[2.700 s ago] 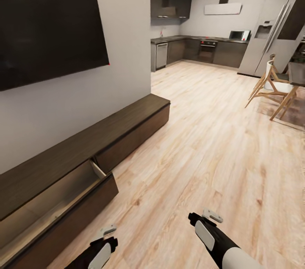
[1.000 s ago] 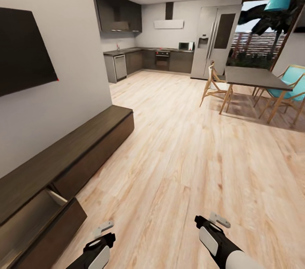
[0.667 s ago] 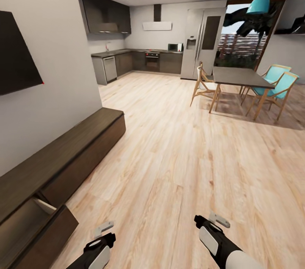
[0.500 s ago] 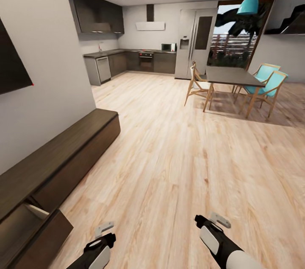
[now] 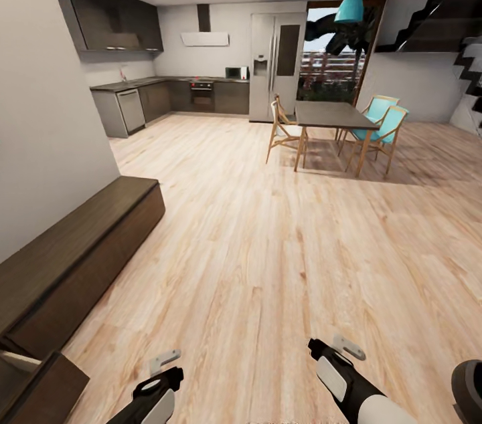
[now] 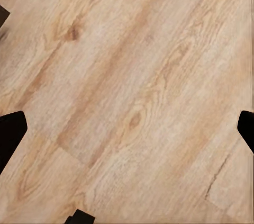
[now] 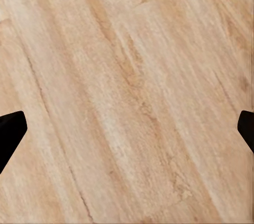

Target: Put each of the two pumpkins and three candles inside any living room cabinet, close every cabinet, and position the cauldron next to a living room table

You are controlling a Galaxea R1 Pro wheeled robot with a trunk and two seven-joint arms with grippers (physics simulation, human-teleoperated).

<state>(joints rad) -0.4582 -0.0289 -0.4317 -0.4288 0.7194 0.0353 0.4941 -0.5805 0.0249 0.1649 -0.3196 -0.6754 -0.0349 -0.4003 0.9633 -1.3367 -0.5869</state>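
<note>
The long dark-brown cabinet [image 5: 80, 250] runs along the wall at the left of the head view. One drawer [image 5: 37, 380] stands pulled open at the lower left corner. My left gripper [image 5: 163, 370] and right gripper [image 5: 333, 352] hang low over bare wood floor. In the left wrist view the left gripper [image 6: 127, 131] is open with only floor between its fingers. The right gripper [image 7: 127, 128] is open the same way in the right wrist view. Pumpkins, candles and the low table are out of view. A dark rounded shape [image 5: 467, 387] sits at the lower right corner; I cannot tell what it is.
Wide wood floor [image 5: 268, 243] stretches ahead. A dining table [image 5: 331, 115] with wooden and teal chairs [image 5: 385, 123] stands ahead, just right of centre. Grey kitchen units [image 5: 161, 96] and a fridge [image 5: 274, 66] line the back wall. Stairs [image 5: 465, 16] rise at the right.
The whole view has swung to the right: the cabinet slid left, the wall TV left the picture, the dining table and stairs came in. Both arms hold the same pose.
</note>
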